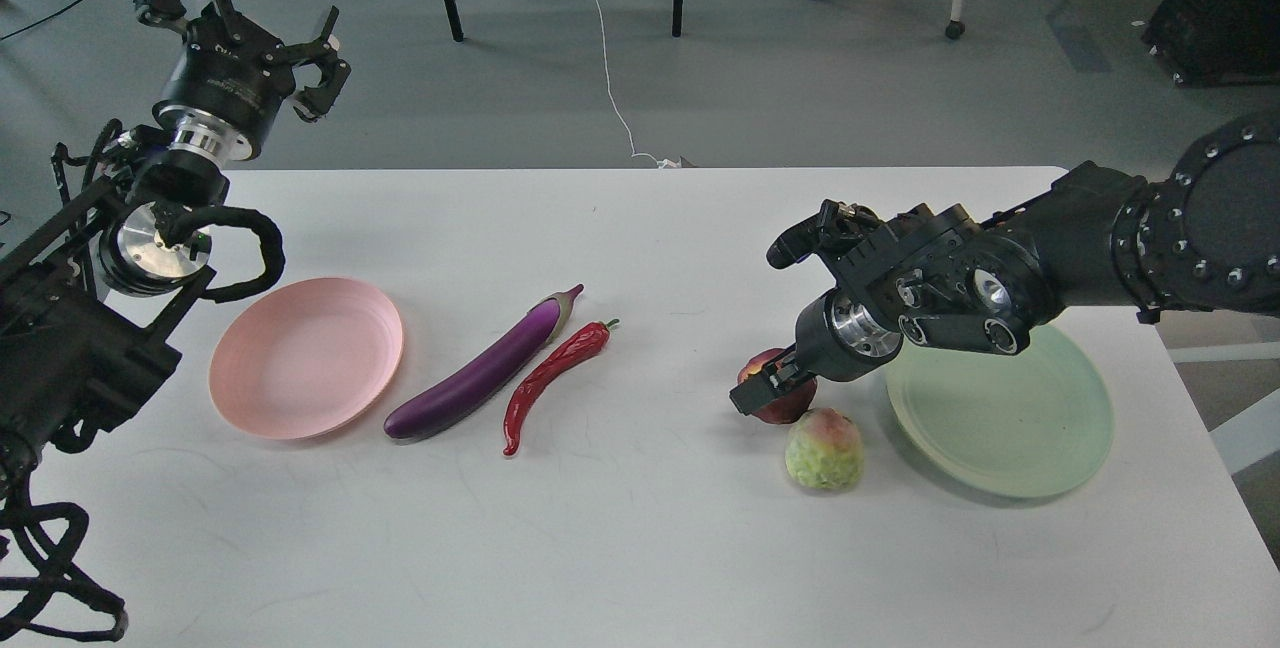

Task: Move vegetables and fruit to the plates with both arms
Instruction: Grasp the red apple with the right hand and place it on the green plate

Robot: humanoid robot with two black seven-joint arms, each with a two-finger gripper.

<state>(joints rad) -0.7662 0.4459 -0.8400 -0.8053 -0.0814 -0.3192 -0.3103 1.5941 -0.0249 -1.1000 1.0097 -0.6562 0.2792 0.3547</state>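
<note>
— Dark-red pomegranate (pixel 783 396), where?
— Down on the white table (pixel 640 548), right at the tip of the right tool (pixel 765 386). Partly hidden behind the black fingers (pixel 752 394).
— Gripped?
— Cannot tell. Fingers low against the near-left side of the pomegranate, but dark and bunched together; no clear view of a clamp on the skin.
— And beside that tool?
— Bumpy yellow-green fruit (pixel 824 449) just below and to the right of the tip, nearly touching the pomegranate. Mint green plate (pixel 1000 418) further right, partly under the wrist of the right arm (pixel 1100 238), bare.
— Left tool (pixel 262 38)?
— Raised high, beyond the far left corner of the table, claws spread apart and holding nothing.
— Anything under it?
— Pale pink plate (pixel 306 356) well below and slightly right of it, bare too. Further right from there, purple eggplant (pixel 482 371) lying slantwise, stem cap toward the far side. Red chili pepper (pixel 553 380) alongside the eggplant on its right, same slant, close but apart.
— Between the two tools?
— Eggplant and chili closer to the pink plate; open table surface from the chili to the right tool.
</note>
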